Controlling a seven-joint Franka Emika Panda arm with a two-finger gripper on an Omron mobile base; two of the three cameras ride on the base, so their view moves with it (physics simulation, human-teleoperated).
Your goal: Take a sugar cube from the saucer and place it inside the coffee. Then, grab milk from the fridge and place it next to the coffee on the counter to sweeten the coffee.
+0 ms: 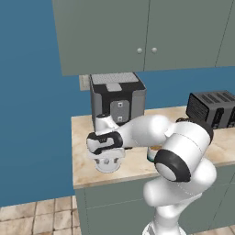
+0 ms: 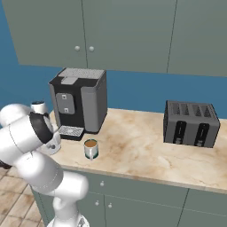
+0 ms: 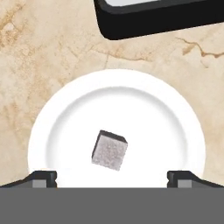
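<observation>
Directly beneath the claw (image 3: 112, 177), between its two dark fingertips (image 3: 41, 178), lies the sugar cube (image 3: 109, 150), a small greyish block turned at an angle near the middle of the saucer (image 3: 65, 113). The claw stands wide, its tips well apart over the near rim of the saucer, one on each side, and holds nothing; the cube lies free between them, with bare plate on all sides. Whether the tips touch the rim I cannot tell.

Beyond the saucer, ahead of the claw in the hand view, the black base of the coffee machine (image 3: 157, 17) sits on the beige marbled surface (image 3: 26, 52), just past the plate's far edge.

From the base cameras, the hand hangs low over the saucer (image 1: 108, 166) at the left end of the surface (image 2: 142, 150), in front of the coffee machine (image 2: 80, 102). To the right of the claw stands the coffee (image 2: 91, 148), a white mug with brown liquid, near the surface's front edge and apart from the saucer. Far to the right of it sits a black toaster (image 2: 190, 123). Grey-green wall cupboards (image 2: 111, 31) hang above.
</observation>
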